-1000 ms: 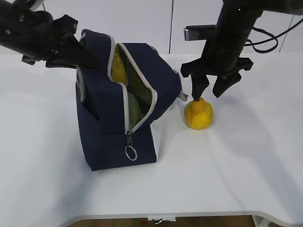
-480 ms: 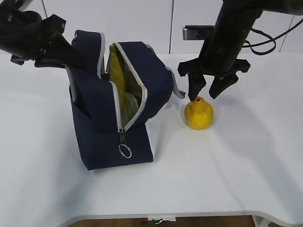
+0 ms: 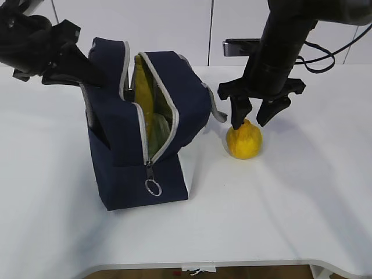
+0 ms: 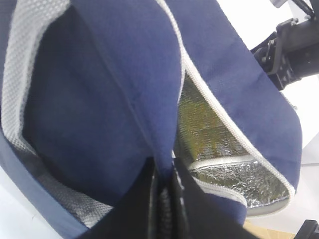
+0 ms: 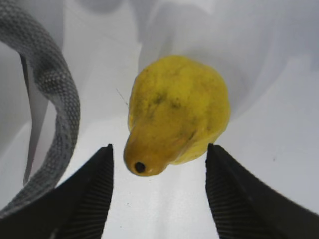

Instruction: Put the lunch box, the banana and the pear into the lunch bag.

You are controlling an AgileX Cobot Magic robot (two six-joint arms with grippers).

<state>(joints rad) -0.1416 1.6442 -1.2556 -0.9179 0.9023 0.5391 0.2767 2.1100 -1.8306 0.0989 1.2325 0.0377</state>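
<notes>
Exterior view, left to right: left gripper [image 3: 87,74] clenched on the rear flap of the boxy navy fabric lunch bag [image 3: 125,145], zipper parted, crinkled silver foil lining and something smooth and yellow showing inside, metal ring pull [image 3: 153,187] dangling against the navy lower panel. Just beside the bag on the smooth white table [image 3: 302,197], squat yellow-orange pear [image 3: 243,140], skin faintly speckled. Right gripper [image 3: 254,114] released, ribbed black fingers [image 5: 89,199] straddling the pear's narrow top.
</notes>
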